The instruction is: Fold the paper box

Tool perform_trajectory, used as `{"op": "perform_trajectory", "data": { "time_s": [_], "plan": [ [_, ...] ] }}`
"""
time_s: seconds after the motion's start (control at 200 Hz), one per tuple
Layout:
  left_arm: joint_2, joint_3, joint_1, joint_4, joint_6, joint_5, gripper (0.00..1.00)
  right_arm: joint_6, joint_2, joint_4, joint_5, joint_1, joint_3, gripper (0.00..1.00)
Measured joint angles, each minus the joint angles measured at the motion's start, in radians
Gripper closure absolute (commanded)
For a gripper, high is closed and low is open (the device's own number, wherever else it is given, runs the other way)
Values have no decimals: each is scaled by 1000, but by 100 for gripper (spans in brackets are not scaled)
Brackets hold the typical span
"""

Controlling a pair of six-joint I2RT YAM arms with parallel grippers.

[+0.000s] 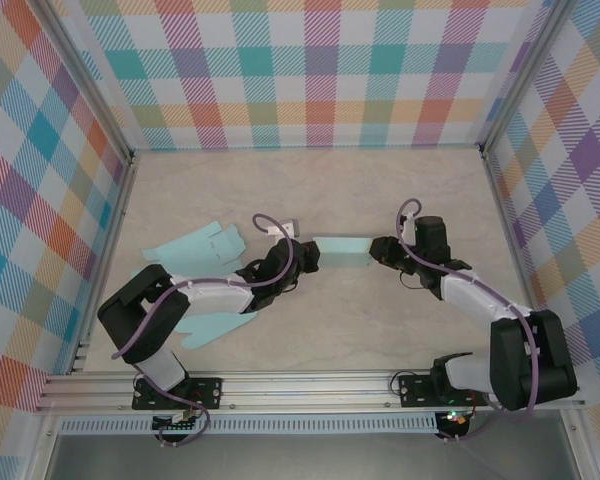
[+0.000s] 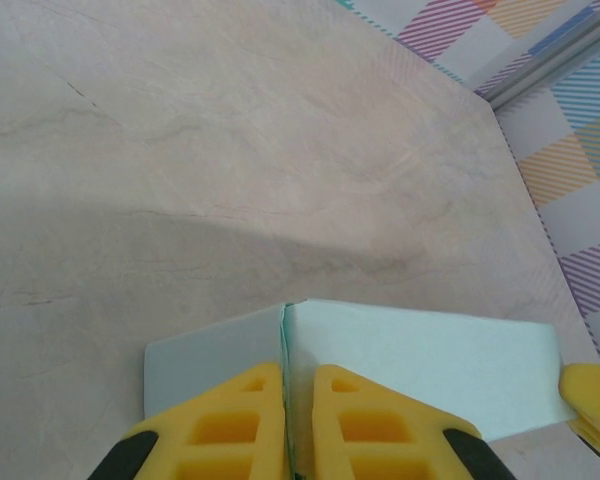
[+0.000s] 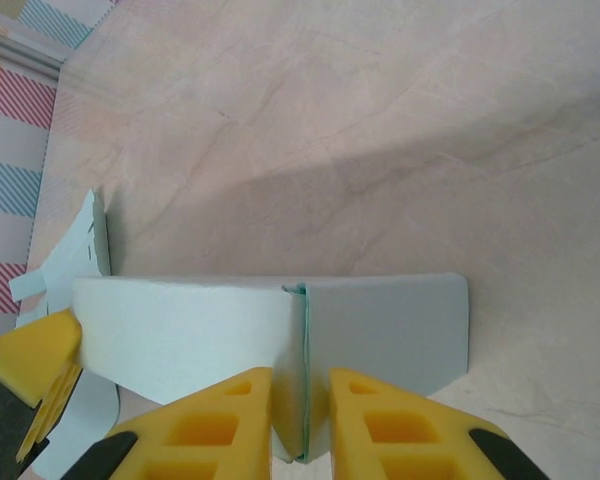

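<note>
A pale mint paper box, partly folded, is held between both arms at the table's middle. My left gripper grips its left end. In the left wrist view the yellow fingers are pinched tight on an upright crease of the box. My right gripper holds the right end. In the right wrist view its fingers straddle a folded corner of the box, and the paper fills the gap between them. Each wrist view catches a yellow tip of the other gripper at its edge.
Flat mint paper sheets lie on the left of the table, beside the left arm; one shows in the right wrist view. Plaid walls close in three sides. A metal rail runs along the near edge.
</note>
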Motion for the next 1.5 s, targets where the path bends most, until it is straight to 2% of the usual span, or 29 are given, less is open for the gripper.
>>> {"op": "perform_trajectory", "data": {
  "time_s": [0.155, 0.26, 0.37, 0.48, 0.65, 0.8, 0.88, 0.98, 1.12, 1.22, 1.32, 1.5],
  "plan": [
    [-19, -41, -22, 39, 0, -16, 89, 0, -54, -8, 36, 24, -35, 79],
    [-46, -67, -50, 32, 0, -26, 87, 1, -102, -57, 53, 41, -55, 74],
    [-42, -104, -80, -118, 2, -10, 84, 2, -140, -152, 71, 53, -72, 65],
    [-41, -132, -96, -280, -2, 3, 75, 5, -187, -230, 77, 66, -72, 57],
    [-110, -128, -106, -362, -13, 16, 66, 13, -253, -309, 89, 79, -66, 50],
    [-175, -92, -105, -413, -19, 28, 49, 27, -233, -380, 109, 83, -17, 39],
    [-174, -50, -93, -414, -9, 40, 46, 34, -180, -394, 124, 83, 22, 31],
    [-148, 7, -67, -401, 1, 76, 45, 25, -97, -404, 145, 83, 68, 27],
    [-35, 97, -13, -365, 8, 140, 49, -1, 29, -410, 176, 83, 139, 27],
    [63, 151, 16, -351, 5, 188, 58, -28, 116, -407, 199, 83, 194, 37],
    [153, 193, 32, -327, -5, 243, 62, -51, 198, -399, 216, 83, 241, 46],
    [258, 320, 50, -316, -6, 307, 63, -80, 300, -385, 278, 37, 302, 59]
  ]
}}
